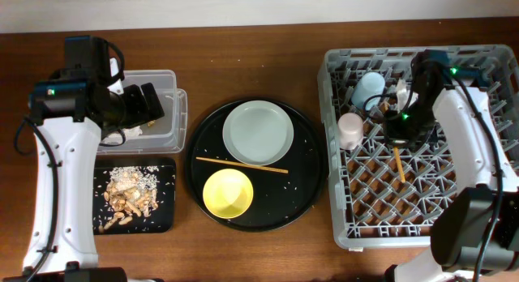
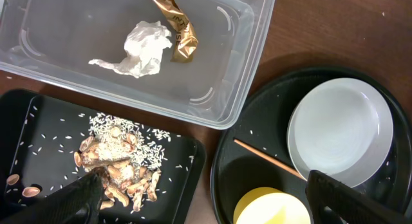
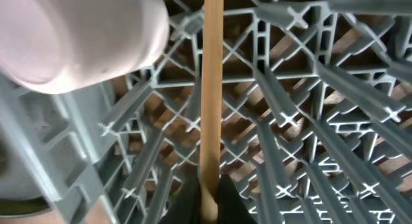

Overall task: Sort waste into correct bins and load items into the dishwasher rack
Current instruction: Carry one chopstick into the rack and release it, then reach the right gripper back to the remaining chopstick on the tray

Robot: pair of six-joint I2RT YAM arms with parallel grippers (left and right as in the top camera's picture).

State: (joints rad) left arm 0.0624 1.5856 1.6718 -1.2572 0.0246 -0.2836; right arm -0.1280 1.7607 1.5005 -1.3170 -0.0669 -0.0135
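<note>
My right gripper is shut on one wooden chopstick and holds it low over the grey dishwasher rack, next to the pink cup and the light blue cup. The other chopstick lies on the round black tray between the grey-blue plate and the yellow bowl. My left gripper is open and empty above the clear tub. The clear tub holds the white tissue and the brown-gold wrapper.
The large round black tray sits mid-table with white crumbs scattered on it. Bare wooden table lies behind it and along the front edge.
</note>
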